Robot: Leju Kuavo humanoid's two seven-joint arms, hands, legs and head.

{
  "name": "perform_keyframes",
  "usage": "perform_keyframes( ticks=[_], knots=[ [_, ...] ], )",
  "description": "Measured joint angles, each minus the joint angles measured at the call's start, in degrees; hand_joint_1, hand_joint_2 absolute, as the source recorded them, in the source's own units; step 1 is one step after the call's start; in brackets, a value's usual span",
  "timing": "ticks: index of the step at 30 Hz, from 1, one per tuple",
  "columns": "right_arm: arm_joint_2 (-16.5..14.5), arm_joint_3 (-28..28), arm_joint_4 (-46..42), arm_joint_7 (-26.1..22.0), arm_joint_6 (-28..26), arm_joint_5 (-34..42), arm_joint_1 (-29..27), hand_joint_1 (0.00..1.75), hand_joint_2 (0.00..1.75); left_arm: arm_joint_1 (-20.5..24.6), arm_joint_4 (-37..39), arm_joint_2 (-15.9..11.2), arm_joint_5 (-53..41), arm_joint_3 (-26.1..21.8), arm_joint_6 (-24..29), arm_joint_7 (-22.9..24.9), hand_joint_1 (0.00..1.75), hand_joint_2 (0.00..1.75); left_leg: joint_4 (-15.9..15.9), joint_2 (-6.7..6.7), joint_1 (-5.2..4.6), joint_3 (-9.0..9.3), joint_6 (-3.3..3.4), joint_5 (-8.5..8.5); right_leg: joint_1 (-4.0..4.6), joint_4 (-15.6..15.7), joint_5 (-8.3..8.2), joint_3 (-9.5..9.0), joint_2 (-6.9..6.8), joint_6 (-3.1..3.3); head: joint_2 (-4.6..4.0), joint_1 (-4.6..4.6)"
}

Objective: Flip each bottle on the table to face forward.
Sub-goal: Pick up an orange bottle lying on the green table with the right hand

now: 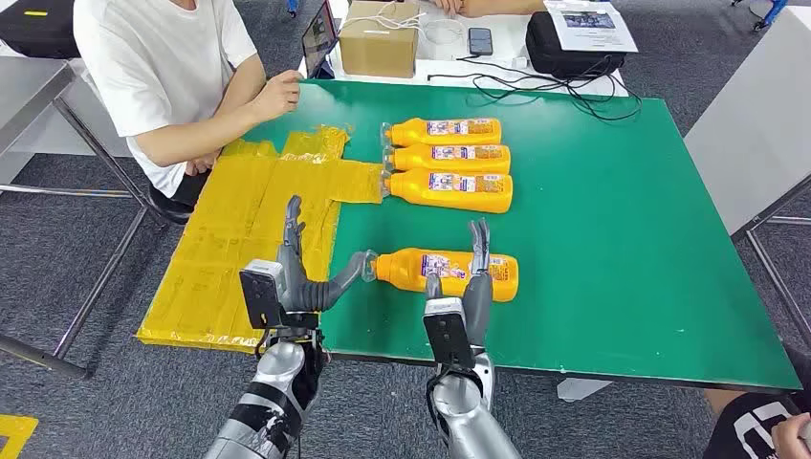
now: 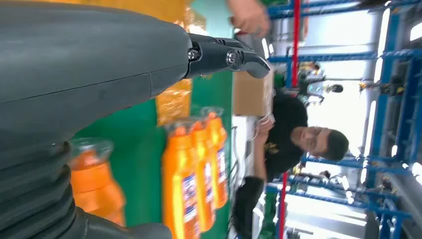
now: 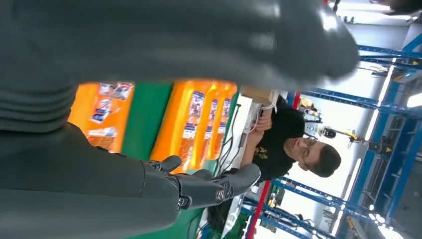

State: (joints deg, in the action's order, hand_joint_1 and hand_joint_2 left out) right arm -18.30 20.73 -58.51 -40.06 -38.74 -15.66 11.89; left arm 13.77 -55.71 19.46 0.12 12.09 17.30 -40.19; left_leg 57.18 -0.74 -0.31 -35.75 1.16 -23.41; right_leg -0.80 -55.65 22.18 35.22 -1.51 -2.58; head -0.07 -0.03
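Observation:
Three orange bottles (image 1: pixel 449 156) lie side by side at the back middle of the green table (image 1: pixel 612 249), labels up and caps to the left. A fourth orange bottle (image 1: pixel 406 268) lies alone near the front edge, cap to the left. My left hand (image 1: pixel 298 277) is spread beside its cap (image 2: pixel 92 149), the thumb held well above the cap and the fingers (image 2: pixel 224 55) pointing away. My right hand (image 1: pixel 469 292) is raised in the air, clear of the bottle, thumb and fingers apart. Neither hand grips it.
Yellow taped sheeting (image 1: pixel 239 229) covers the table's left part. A person in a white shirt (image 1: pixel 163 67) sits at the far left corner with a hand on the table. A cardboard box (image 1: pixel 380 38), a black bag (image 1: pixel 574 53) and cables lie behind.

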Motion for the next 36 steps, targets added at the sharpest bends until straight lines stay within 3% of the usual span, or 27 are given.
perform_keyframes(
  ticks=[8, 17, 20, 24, 30, 36],
  knots=[
    [0.4, 0.2, 0.0, 0.0, 1.8, 5.7, -2.8, 0.00, 0.00, -7.1, -5.1, -1.2, -2.3, 2.1, 1.9, 0.0, 0.00, 1.75, 0.0, 0.02, 0.00, -0.02, -0.03, -0.04, 0.00, 0.0, 0.05, 0.03, -0.01, 0.03, 0.00, 0.02],
    [0.7, 1.1, 0.0, 0.0, 0.3, 3.0, -3.3, 0.00, 0.00, -8.5, -7.0, -1.4, -2.3, 3.5, 1.9, 0.0, 0.00, 1.75, 0.0, 0.01, 0.00, 0.01, -0.05, -0.03, 0.00, 0.0, 0.02, 0.02, 0.00, 0.02, 0.00, 0.01],
    [0.5, -0.7, 0.0, 0.0, -0.8, -12.5, -3.8, 0.00, 0.00, -8.5, -7.2, -1.4, -1.9, 4.1, 1.5, 0.0, 0.00, 1.75, 0.0, 0.01, 0.01, 0.02, -0.05, -0.03, 0.00, 0.0, 0.02, 0.02, -0.01, 0.02, 0.00, 0.01],
    [-0.3, -7.0, -1.5, 2.5, -1.0, -35.6, -5.0, 0.00, 0.00, -8.5, -8.0, -1.4, -1.5, 4.9, 1.0, 0.0, 0.00, 1.75, 0.0, 0.03, 0.00, 0.00, -0.05, -0.04, 0.00, 0.0, 0.03, 0.02, -0.01, 0.02, 0.00, 0.01],
    [-0.1, -16.3, -3.4, 10.6, -1.0, -53.2, -3.9, 0.00, 0.00, -8.6, -8.9, -1.4, 1.1, 4.2, -2.5, 0.0, 0.00, 1.75, 0.0, 0.03, -0.01, 0.00, -0.04, -0.04, -0.01, 0.0, 0.01, 0.00, -0.01, 0.01, 0.00, 0.01],
    [3.5, -17.8, 0.2, 20.5, -1.0, -62.2, 1.9, 0.00, 0.00, -8.4, -8.7, -1.3, 1.1, 3.4, -4.8, 0.0, 0.00, 1.75, 0.0, -0.03, -0.01, 0.05, -0.02, 0.00, 0.00, 0.0, -0.04, -0.01, 0.01, 0.01, 0.00, 0.01]
  ],
)
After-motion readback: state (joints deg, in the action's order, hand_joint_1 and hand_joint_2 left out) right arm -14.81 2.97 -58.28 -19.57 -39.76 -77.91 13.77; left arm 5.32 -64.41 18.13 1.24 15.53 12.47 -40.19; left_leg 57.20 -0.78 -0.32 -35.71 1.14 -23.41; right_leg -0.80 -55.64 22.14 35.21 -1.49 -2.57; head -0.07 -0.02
